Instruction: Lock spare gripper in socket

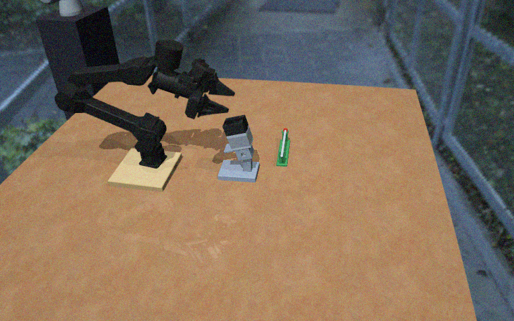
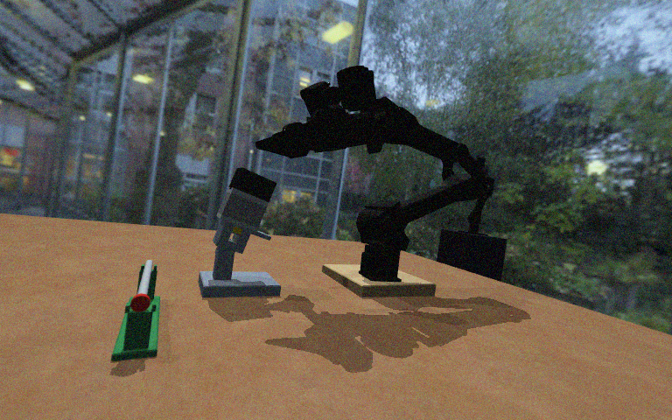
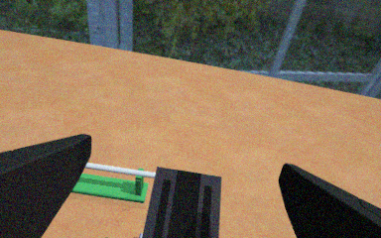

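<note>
The grey mount [image 1: 236, 176] [image 2: 240, 290] stands on the table, its socket raised on a tilted post. The spare gripper, a grey block [image 1: 239, 140] [image 2: 243, 204] [image 3: 189, 203] with a black top, sits tilted in the socket. No pin shows through the socket; how deep the spigot sits is hidden. The white lock pin [image 1: 284, 142] [image 2: 144, 281] [image 3: 121, 170] with a red head lies in the green rack [image 1: 287, 151] [image 2: 154, 321] [image 3: 105, 188], beside the mount. My gripper [image 1: 231, 101] [image 2: 258, 144] [image 3: 188, 159] is open and empty, above and back from the spare gripper, apart from it.
The arm reaches from its pale base plate [image 1: 136, 174] [image 2: 406, 290] beside the mount. A dark box [image 1: 62, 41] [image 2: 472, 255] stands behind the arm. The wooden table [image 1: 265, 245] [image 2: 445, 376] [image 3: 223, 109] ends beyond the rack in the wrist view.
</note>
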You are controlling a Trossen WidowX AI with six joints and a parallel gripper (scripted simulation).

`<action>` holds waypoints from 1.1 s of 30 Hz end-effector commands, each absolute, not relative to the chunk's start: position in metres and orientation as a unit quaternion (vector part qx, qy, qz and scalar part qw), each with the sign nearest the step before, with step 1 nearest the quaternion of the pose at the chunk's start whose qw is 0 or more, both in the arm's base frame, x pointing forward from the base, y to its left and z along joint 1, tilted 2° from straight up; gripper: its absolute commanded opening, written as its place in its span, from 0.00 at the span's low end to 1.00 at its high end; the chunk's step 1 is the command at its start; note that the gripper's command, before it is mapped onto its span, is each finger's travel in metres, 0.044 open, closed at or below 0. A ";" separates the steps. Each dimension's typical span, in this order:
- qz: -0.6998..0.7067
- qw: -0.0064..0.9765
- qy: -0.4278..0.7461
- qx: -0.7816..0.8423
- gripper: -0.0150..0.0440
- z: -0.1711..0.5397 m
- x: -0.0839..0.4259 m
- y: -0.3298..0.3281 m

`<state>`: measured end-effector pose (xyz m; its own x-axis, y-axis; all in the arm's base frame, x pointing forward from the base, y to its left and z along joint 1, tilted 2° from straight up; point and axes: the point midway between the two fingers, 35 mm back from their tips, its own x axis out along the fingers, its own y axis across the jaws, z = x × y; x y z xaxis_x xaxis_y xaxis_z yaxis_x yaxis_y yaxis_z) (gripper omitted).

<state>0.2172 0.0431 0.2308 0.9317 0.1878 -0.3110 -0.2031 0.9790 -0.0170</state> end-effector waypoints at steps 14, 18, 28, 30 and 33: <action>0.099 0.976 0.193 -0.007 0.73 0.234 0.216 0.064; 0.095 0.972 0.213 -0.002 0.56 0.230 0.212 0.083; 0.089 0.975 0.204 -0.015 0.56 0.233 0.187 0.132; 0.087 0.973 0.212 -0.012 0.56 0.237 0.180 0.137; 0.086 0.973 0.215 -0.011 0.56 0.247 0.167 0.146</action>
